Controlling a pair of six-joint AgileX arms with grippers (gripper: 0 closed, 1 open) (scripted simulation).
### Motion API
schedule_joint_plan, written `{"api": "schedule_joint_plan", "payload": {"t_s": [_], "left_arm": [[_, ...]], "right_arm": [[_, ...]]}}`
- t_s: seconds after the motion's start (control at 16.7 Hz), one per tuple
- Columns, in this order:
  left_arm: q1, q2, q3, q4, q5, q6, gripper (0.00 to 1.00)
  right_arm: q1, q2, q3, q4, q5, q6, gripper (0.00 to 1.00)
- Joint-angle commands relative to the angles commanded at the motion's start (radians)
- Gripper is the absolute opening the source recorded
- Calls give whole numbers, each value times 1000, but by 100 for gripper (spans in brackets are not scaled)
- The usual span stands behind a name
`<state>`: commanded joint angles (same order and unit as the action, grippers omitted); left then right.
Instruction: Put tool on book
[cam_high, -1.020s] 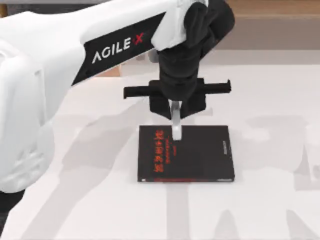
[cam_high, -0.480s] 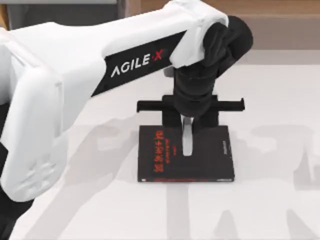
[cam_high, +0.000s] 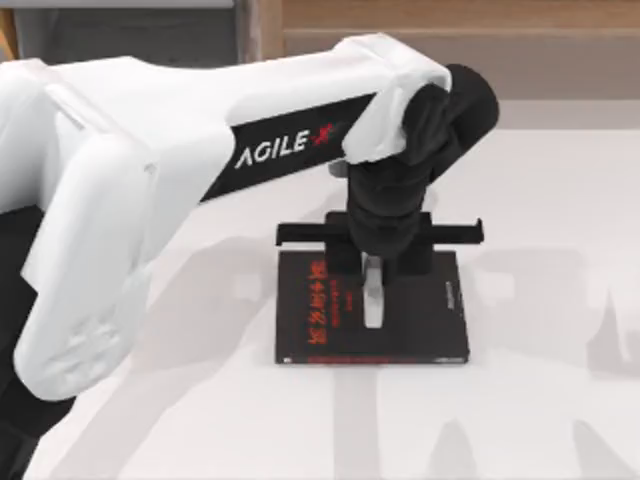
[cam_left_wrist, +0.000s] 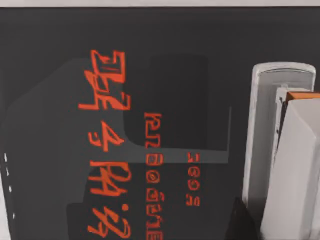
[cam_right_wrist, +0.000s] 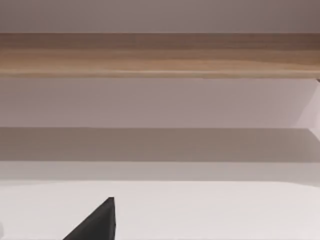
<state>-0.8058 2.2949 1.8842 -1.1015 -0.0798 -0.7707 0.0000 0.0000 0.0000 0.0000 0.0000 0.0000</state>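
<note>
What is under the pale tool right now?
The black book lies under the tool, which the left gripper holds over the cover, beside the red lettering. Whether the tool touches the cover cannot be seen; its upper end is covered by the gripper.

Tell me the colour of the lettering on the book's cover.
Red-orange lettering on the black book, clearest in the left wrist view.

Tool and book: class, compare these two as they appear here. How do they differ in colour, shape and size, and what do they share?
Colour: the tool is pale grey-white and plain; the book is black with red lettering.
Shape: the tool is slender and elongated; the book is a broad flat rectangle.
Size: the tool is much shorter than the book is wide.
Shared: both sit under the left hand, the tool over the book's cover.
</note>
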Motion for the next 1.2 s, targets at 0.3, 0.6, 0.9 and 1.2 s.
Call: {"api": "schedule_joint_plan", "payload": {"t_s": [0.3, 0.6, 0.9, 1.2], "left_arm": [[0, 0, 0, 0, 0, 0, 30], [0, 0, 0, 0, 0, 0, 68], [0, 0, 0, 0, 0, 0, 100], [0, 0, 0, 0, 0, 0, 100]], "right_arm": [[0, 0, 0, 0, 0, 0, 100], [0, 0, 0, 0, 0, 0, 100], [0, 0, 0, 0, 0, 0, 100], [0, 0, 0, 0, 0, 0, 100]]}}
